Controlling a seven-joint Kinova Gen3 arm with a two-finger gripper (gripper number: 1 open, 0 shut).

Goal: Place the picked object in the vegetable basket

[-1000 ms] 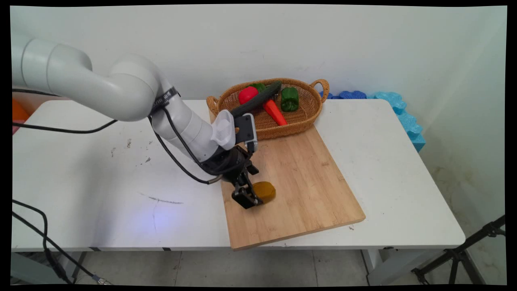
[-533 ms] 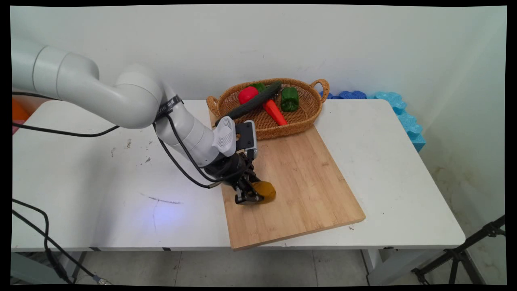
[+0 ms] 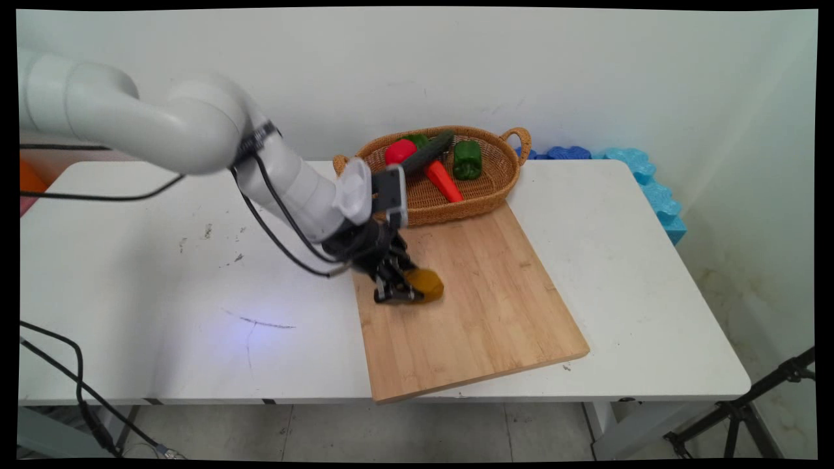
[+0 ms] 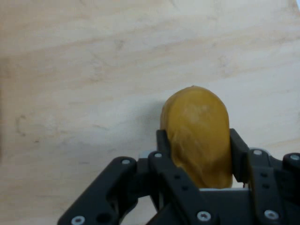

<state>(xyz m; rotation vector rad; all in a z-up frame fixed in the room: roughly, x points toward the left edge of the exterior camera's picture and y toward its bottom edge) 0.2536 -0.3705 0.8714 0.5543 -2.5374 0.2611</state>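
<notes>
Claw (image 3: pixel 402 291) clamped on a brown potato (image 3: pixel 425 284), its 2 fingers (image 4: pixel 164 150) squeezing both sides. Potato over wooden cutting board (image 3: pixel 482 306); wicker basket (image 3: pixel 485 189) of vegetables behind.

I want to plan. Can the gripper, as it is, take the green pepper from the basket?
Probably not: the gripper is shut on the potato; the green pepper lies uncovered in the basket.
</notes>
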